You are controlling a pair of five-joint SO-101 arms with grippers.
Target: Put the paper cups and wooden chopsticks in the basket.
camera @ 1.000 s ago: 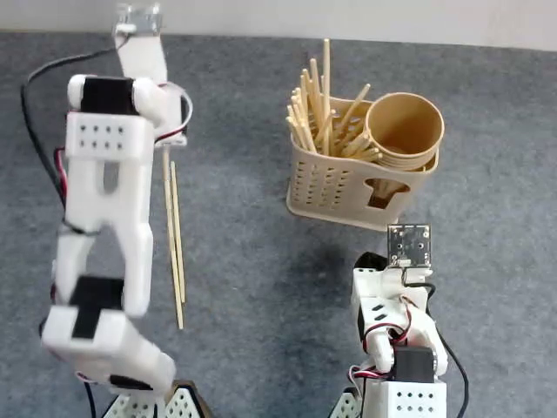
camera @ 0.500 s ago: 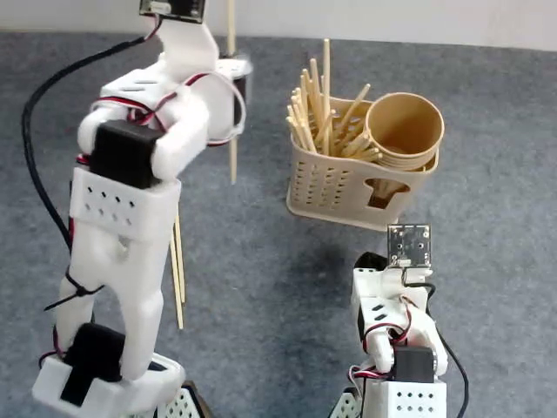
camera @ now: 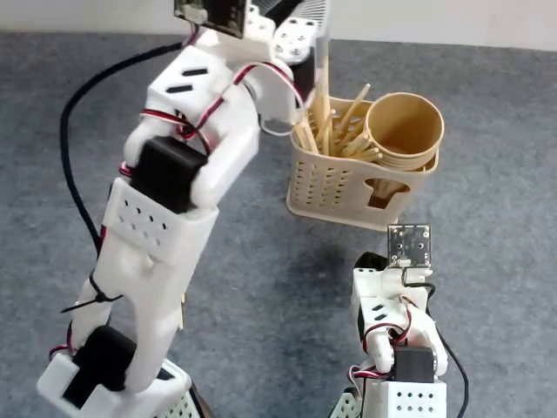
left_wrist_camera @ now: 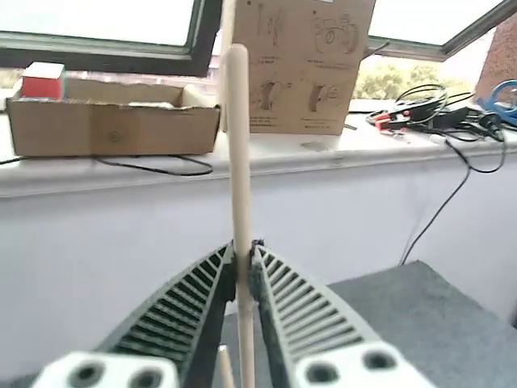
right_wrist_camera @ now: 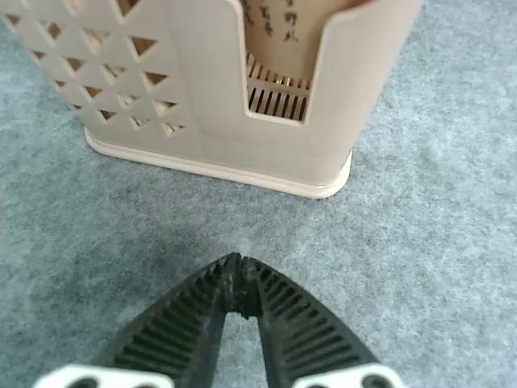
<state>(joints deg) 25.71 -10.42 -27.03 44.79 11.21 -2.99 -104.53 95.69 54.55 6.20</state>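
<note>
Left gripper (left_wrist_camera: 242, 260): jaws clamped on one wooden chopstick (left_wrist_camera: 237, 145). Its long axis runs upright, square across the jaw tips. We see a long part sticking out on one side of the jaws and another long part on the other, cut off by the frame edge.

In the high view those jaws sit over the basket (camera: 335, 187), at its chopstick end. There we can't separate the held stick from the bundle of chopsticks (camera: 335, 122) that stands on end in the basket and fans outward. The paper cups (camera: 405, 122) are nested in the far compartment from the left jaws, mouths up.

Right gripper (right_wrist_camera: 238, 283): jaws together, nothing between them. The tips are low over the grey mat (camera: 487, 174). The basket wall is straight ahead of the tips with a strip of bare mat between. A notch in that wall faces them, and cup side shows through it. There is open mat on both sides of these jaws.

The left arm (camera: 174, 200) hides much of the mat. Well back from its jaws, a sliver of chopstick (camera: 181, 315) peeks out beside it, hard to make out. The right arm (camera: 396, 340) is cut off at the frame edge.
</note>
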